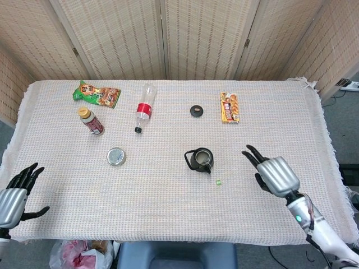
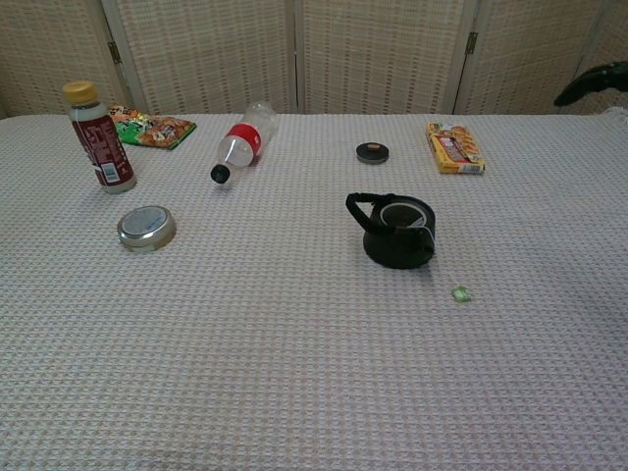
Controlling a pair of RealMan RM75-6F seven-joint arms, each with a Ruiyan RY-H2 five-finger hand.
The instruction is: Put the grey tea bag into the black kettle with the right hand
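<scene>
The black kettle (image 1: 198,160) (image 2: 395,230) stands upright near the middle of the table with no lid on. Something grey shows inside its opening (image 2: 400,213); I cannot tell for certain that it is the tea bag. A small green tag (image 1: 217,181) (image 2: 460,293) lies on the cloth just right of the kettle. My right hand (image 1: 272,174) hovers well to the right of the kettle, fingers spread, holding nothing; in the chest view only its dark fingertips (image 2: 594,80) show at the top right. My left hand (image 1: 17,190) is open at the table's front left edge.
A brown bottle (image 1: 91,121) stands at the left. A clear bottle (image 1: 144,107) lies on its side behind. A round tin (image 1: 116,156), a black lid (image 1: 196,110), a snack bar (image 1: 229,107) and a green snack packet (image 1: 96,94) lie around.
</scene>
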